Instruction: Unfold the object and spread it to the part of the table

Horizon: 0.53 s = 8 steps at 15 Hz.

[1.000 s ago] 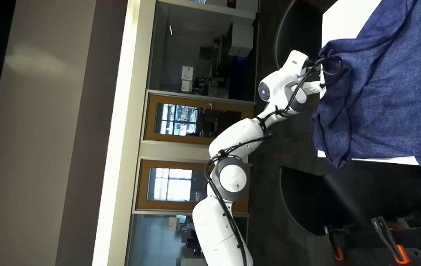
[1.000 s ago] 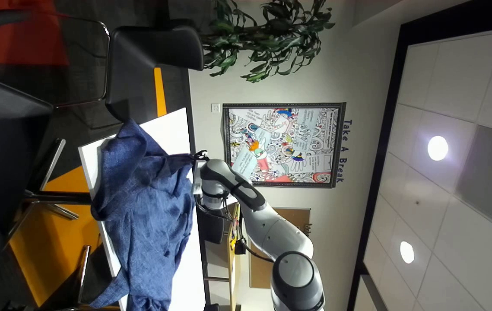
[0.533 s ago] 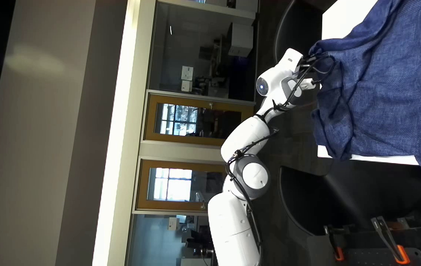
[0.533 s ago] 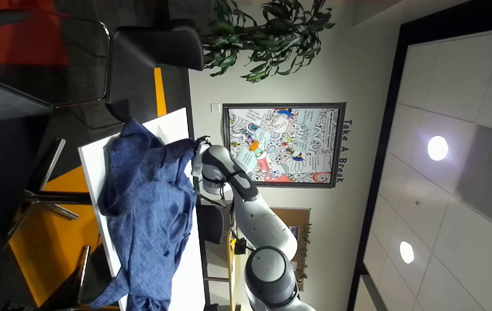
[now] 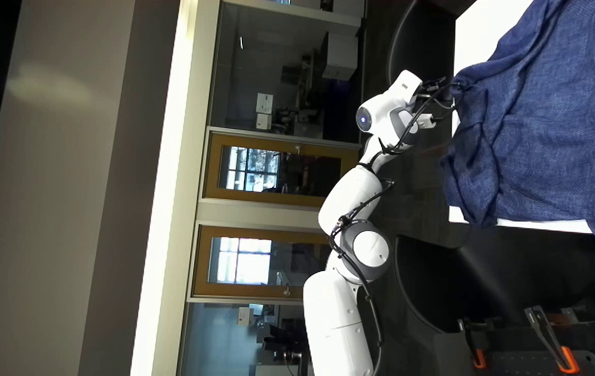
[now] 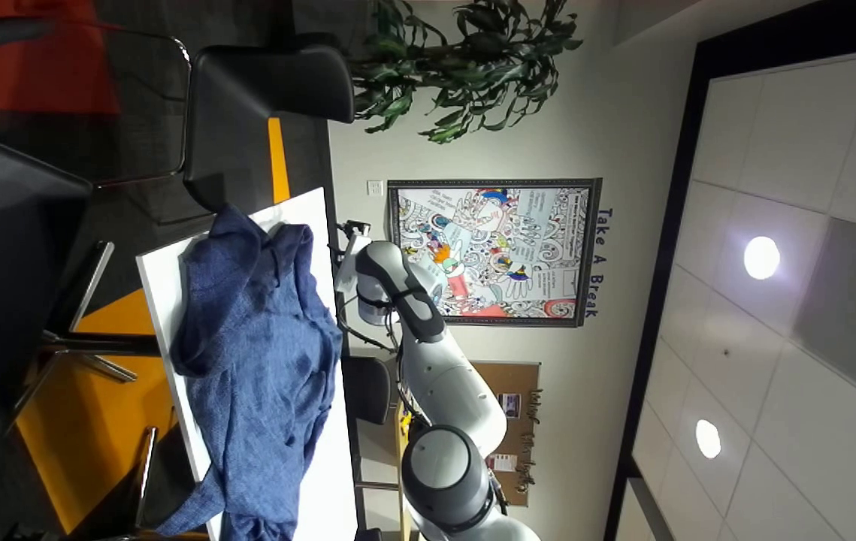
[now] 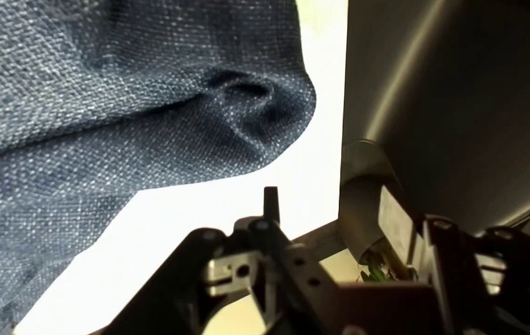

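The object, a wrinkled dark-blue cloth (image 5: 553,136), covers much of the white table (image 5: 485,36). In an exterior view its length (image 6: 262,368) runs along the tabletop (image 6: 330,473), and a lower corner hangs past the edge. A rounded, folded edge of the cloth (image 7: 153,116) fills the upper left of the wrist view, lying apart from my gripper (image 7: 332,209). The jaws stand wide apart with nothing between them, near a corner of the table (image 7: 311,195). In an exterior view the gripper (image 6: 352,228) is just off the table's edge, its fingers small and dark.
Black chairs (image 5: 485,277) stand close to the table, with more chairs (image 6: 255,113) in an exterior view. Clamps with orange handles (image 5: 569,360) sit at lower right. A leafy plant (image 6: 465,68) and a framed poster (image 6: 495,252) are by the wall.
My gripper has opened and let go of the cloth, whose corner has dropped onto the table. The arm has drawn back off the table's edge.
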Available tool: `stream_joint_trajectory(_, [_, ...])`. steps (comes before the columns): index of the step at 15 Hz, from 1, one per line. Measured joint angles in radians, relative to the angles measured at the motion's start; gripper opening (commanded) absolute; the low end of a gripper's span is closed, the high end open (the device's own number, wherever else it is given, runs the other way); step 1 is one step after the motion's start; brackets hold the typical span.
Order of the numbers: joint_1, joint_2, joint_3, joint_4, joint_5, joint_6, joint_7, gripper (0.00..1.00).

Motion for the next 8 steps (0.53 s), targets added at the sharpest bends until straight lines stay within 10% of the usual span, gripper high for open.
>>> stream_joint_trajectory(8, [-0.012, -0.086, 0.002, -0.175, 0.000, 0.034, -0.051, 1.00])
